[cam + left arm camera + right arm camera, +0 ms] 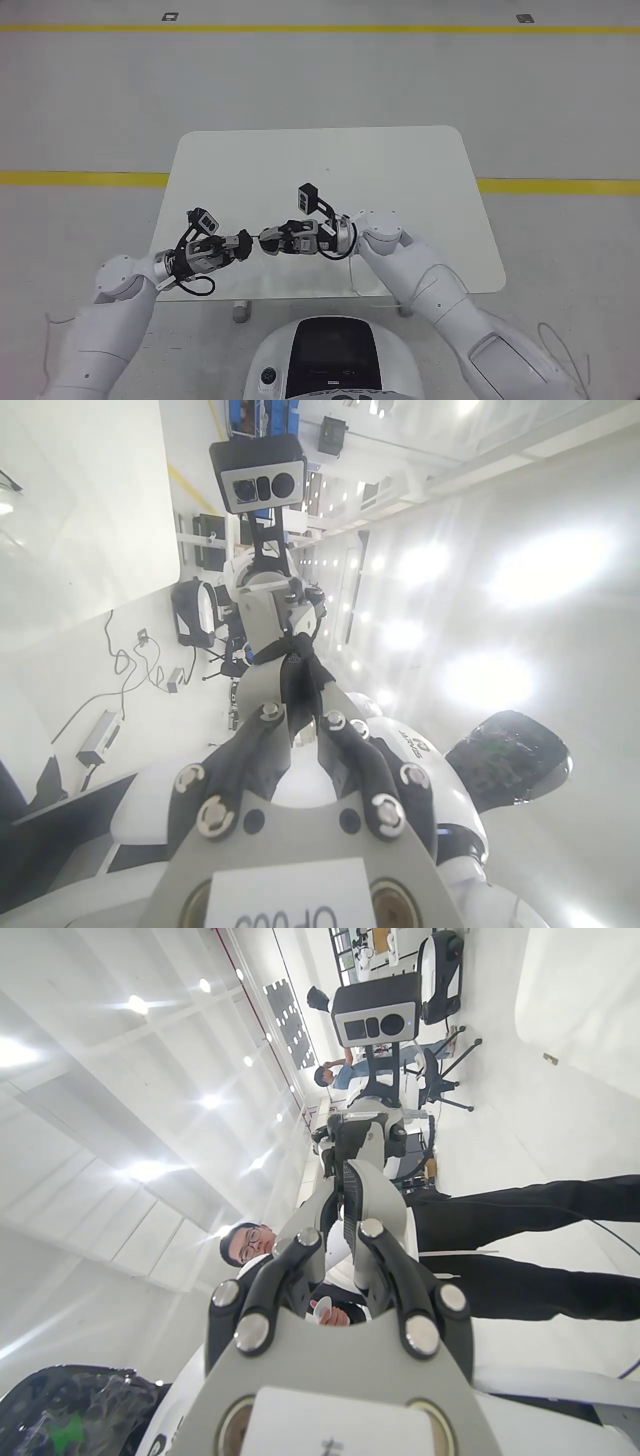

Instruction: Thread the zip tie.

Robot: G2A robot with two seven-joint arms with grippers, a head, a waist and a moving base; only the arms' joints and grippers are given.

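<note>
Over the near edge of the white rounded-corner table (320, 160), the two arms meet tip to tip, both held above the tabletop. The left gripper (243, 244) and the right gripper (272, 240) point at each other, almost touching, and a thin black plastic zip tie (300, 652) bridges the small gap between them.

In the left wrist view the left gripper (302, 680) has its grey fingers (260, 692) drawn narrow, pinching the zip tie between their dark pads. The strap runs out past the fingertips and straight across the small gap to the tip of the right gripper just beyond.

The right gripper (344, 1183) also has its fingers drawn close together, nipping the other end of the tie. In the right wrist view the strap itself is hard to pick out against the ribbed black pad (352, 1200).
</note>
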